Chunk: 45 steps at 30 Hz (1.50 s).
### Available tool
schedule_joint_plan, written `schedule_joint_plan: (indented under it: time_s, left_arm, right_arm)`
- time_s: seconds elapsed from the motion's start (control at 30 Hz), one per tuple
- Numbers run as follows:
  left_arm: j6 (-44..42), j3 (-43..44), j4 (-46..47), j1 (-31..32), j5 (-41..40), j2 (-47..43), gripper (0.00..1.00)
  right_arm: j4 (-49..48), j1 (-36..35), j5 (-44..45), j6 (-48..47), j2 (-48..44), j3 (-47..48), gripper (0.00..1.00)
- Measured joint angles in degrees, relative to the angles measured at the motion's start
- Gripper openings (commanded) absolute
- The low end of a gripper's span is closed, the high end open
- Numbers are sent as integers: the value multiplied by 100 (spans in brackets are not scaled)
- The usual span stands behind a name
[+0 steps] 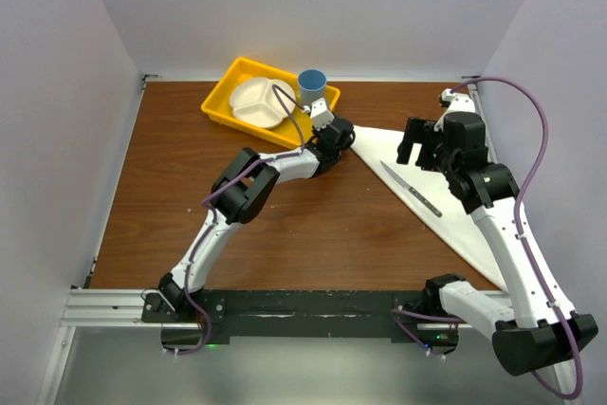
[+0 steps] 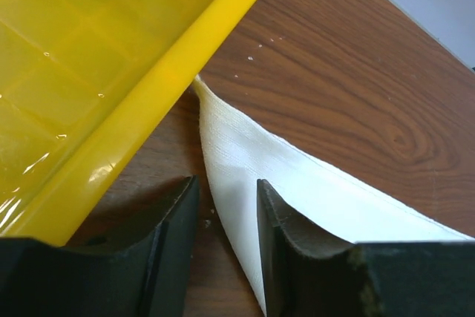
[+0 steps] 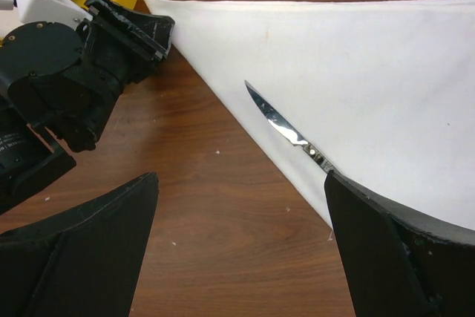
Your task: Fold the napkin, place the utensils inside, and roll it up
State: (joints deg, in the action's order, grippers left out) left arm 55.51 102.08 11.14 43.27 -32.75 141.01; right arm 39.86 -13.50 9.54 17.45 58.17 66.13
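**Top external view: one napkin, one knife, two arms**

Top external view showed a single white napkin (image 1: 379,146) lying as a flat triangle on the right half of the table (image 1: 313,225). Its long edge ran diagonally from a corner near the tray (image 1: 220,101) down toward the right arm's base. One knife (image 1: 410,187) lay on the cloth, just inside that long edge and parallel to it, with its tip pointing up and to the left. The right wrist view showed the silver blade (image 3: 286,128), but part of the handle was hidden behind a finger.

One yellow tray sat at the back, just left of the middle. It held one white divided plate (image 1: 254,101) and one blue cup (image 1: 311,81).

Two grippers were in sight. The left gripper (image 1: 343,135) sat low at the napkin's corner beside the tray. In its own view the jaws (image 2: 227,191) stood partly apart astride that corner. The cloth (image 2: 297,183) ran against the finger on the picture's right, while a strip of bare wood showed between the cloth and the other finger (image 2: 178,220), so nothing was pinched. The napkin's tip touched the tray's rim (image 2: 171,79).

The right gripper (image 1: 419,156) hung over the napkin's upper part, above the knife. Its jaws were spread wide and held nothing (image 3: 241,183).
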Motion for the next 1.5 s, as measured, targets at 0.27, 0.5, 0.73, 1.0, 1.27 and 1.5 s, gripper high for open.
schedule_joint_plan:
  time_s: [0.27, 0.5, 0.73, 1.0, 1.27, 1.5]
  left_arm:
    - [-302, 184, 96, -136, 223, 164, 14]
    - [-1174, 157, 417, -109, 562, 157, 9]
    - [-1624, -225, 651, 275, 1001, -146, 8]
    - [-1707, -466, 778, 831, 1700, -579, 8]
    - [-1954, -522, 804, 1091, 2127, -841, 8]
    - [-2352, -522, 647, 1130, 2977, -859, 9]
  right_arm:
    - [0, -4, -7, -59, -13, 0, 98]
    - [0, -7, -9, -61, -13, 0, 98]
    - [-2, -11, -7, -61, -87, -2, 98]
    - [-2, -11, -4, -61, -280, -2, 98]
    - [-2, -11, -4, -61, -317, -7, 98]
    - [-2, -11, -4, -66, -343, -31, 98]
